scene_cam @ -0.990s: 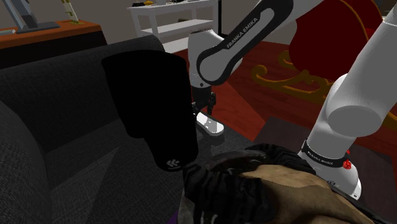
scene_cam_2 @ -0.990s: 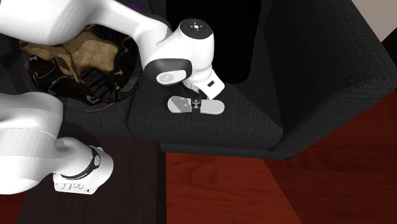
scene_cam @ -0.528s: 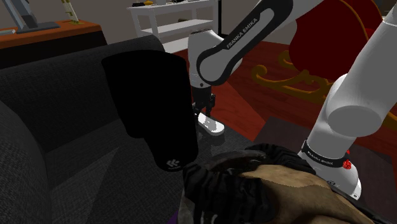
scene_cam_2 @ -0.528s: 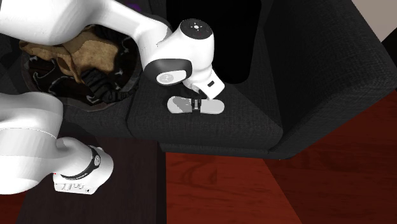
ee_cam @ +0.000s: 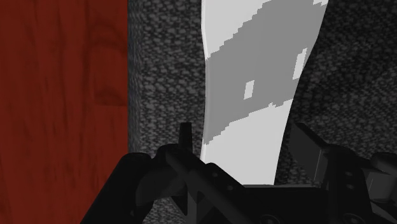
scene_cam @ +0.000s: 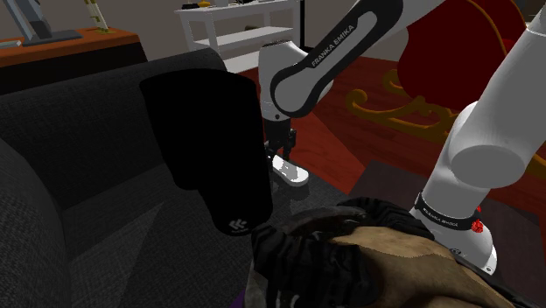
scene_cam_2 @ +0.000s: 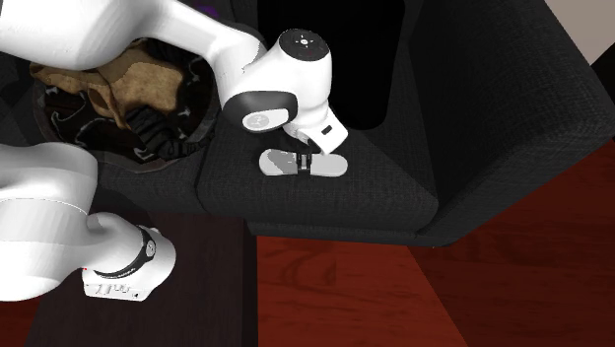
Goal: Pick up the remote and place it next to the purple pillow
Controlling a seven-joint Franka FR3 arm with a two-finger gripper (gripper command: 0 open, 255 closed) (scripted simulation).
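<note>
1. Black fingers (ee_cam: 185,140) of the gripper (ee_cam: 245,145) stand apart astride the white-and-grey remote (ee_cam: 254,83); the wrist view shows a slim gap on each side.
2. Second exterior view adds the setting: the remote lies flat on the dark sofa seat (scene_cam_2: 325,202), with a brown heap (scene_cam_2: 99,84) at ten o'clock.

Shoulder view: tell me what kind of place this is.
Most likely a living room in a house: a dark grey fabric sofa takes up much of the view, a white shelving unit stands beyond it, and the wooden floor is red-brown.
</note>
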